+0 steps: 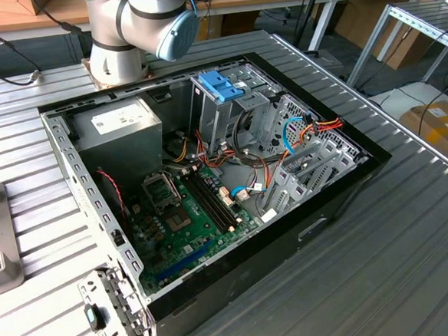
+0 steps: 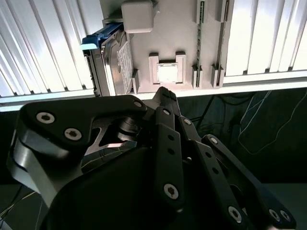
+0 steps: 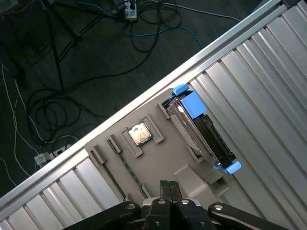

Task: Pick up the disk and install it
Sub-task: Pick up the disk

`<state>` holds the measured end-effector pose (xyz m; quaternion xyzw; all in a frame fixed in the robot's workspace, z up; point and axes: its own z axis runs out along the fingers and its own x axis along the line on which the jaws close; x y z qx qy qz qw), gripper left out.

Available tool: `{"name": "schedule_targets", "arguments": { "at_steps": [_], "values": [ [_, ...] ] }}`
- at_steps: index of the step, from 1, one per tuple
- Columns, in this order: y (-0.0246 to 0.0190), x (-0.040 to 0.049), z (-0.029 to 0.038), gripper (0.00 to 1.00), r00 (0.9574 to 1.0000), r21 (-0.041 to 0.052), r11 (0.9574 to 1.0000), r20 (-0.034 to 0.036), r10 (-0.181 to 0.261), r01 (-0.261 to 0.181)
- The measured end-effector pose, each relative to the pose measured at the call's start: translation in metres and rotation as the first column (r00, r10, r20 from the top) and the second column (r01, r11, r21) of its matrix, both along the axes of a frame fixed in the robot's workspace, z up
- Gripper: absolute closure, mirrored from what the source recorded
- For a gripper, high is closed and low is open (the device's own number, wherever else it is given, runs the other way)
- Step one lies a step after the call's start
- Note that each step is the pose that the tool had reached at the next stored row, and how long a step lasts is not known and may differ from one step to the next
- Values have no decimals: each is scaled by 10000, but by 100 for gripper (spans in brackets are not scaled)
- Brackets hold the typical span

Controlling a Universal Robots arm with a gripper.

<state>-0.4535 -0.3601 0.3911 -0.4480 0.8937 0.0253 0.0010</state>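
Both gripper (image 3: 169, 183) fingers (image 3: 164, 191) meet, empty, near the grey holder (image 3: 168, 149); the disk (image 3: 204, 129) stands edgewise in it

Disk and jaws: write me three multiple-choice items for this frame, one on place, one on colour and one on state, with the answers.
1. Where is the disk?
A. in the computer case
B. in the grey holder
C. between the jaws

2. What colour is the disk's carrier?
A. blue
B. red
C. yellow

3. How do the jaws stand?
A. wide open
B. shut on the disk
C. shut and empty

Answers:
1 B: in both wrist views the disk sits in a slot of the holder.
2 A: blue plastic shows at both ends of the disk.
3 C: the jaws meet with nothing between them.
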Motion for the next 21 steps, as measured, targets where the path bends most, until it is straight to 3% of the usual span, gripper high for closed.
{"name": "schedule_targets", "arguments": {
  "at_steps": [11, 21],
  "values": [
    [0, 0, 0, 90, 9995, 0, 9995, 0, 320, -320],
    [0, 0, 0, 90, 9959, 0, 9959, 1, 906, -906]
  ]
}}
